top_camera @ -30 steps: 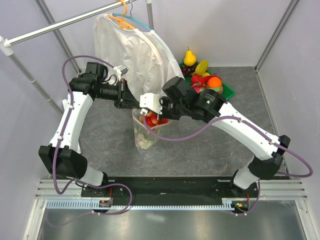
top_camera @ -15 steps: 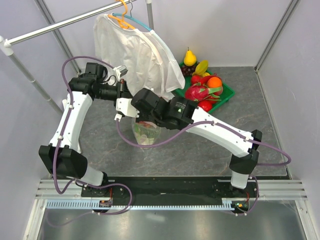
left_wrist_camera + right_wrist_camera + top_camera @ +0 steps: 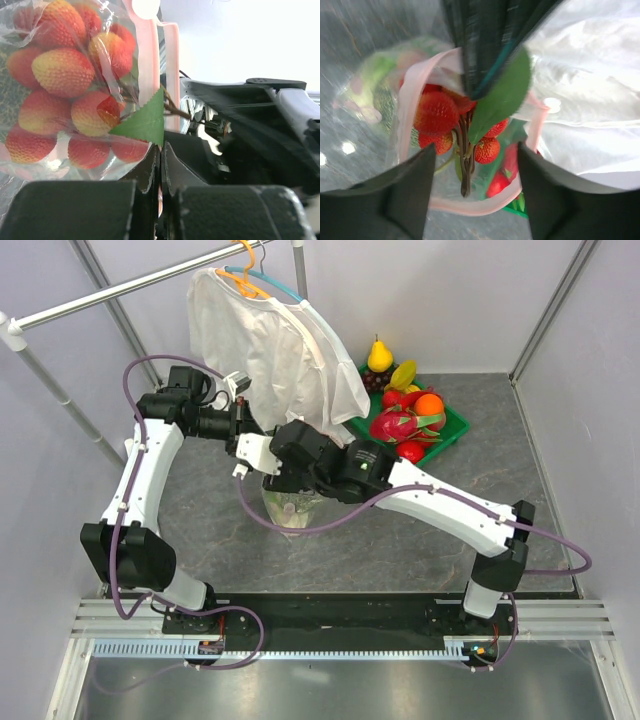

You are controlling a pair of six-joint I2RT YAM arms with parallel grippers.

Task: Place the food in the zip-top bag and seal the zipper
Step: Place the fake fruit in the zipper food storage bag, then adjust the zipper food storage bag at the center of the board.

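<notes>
Across the grey table (image 3: 400, 535): white shirt (image 3: 265, 340) on its hanger at the back, green tray (image 3: 457, 426) at the far right with most of the food left in it.

At centre, upright under both arms, the zip-top bag (image 3: 290, 515), with green and pale pieces already at the bottom. Held up at one side of the mouth by the left claw (image 3: 161, 156), pinched tight on the pink edge, right at the zipper (image 3: 154, 60).

Above the mouth, the right claw (image 3: 476, 200): narrow a second ago while carrying the lychee bunch (image 3: 440, 115) over from the right, now sprung wide. Bunch down inside the pink rim, stems and leaf up, touching neither finger as far as can be seen.

Reads as a release: one more item in, probably resting on the earlier pieces. Next, likely a lift clear and a trip back to the tray. Sealing not yet due, with so much fruit still outside.
</notes>
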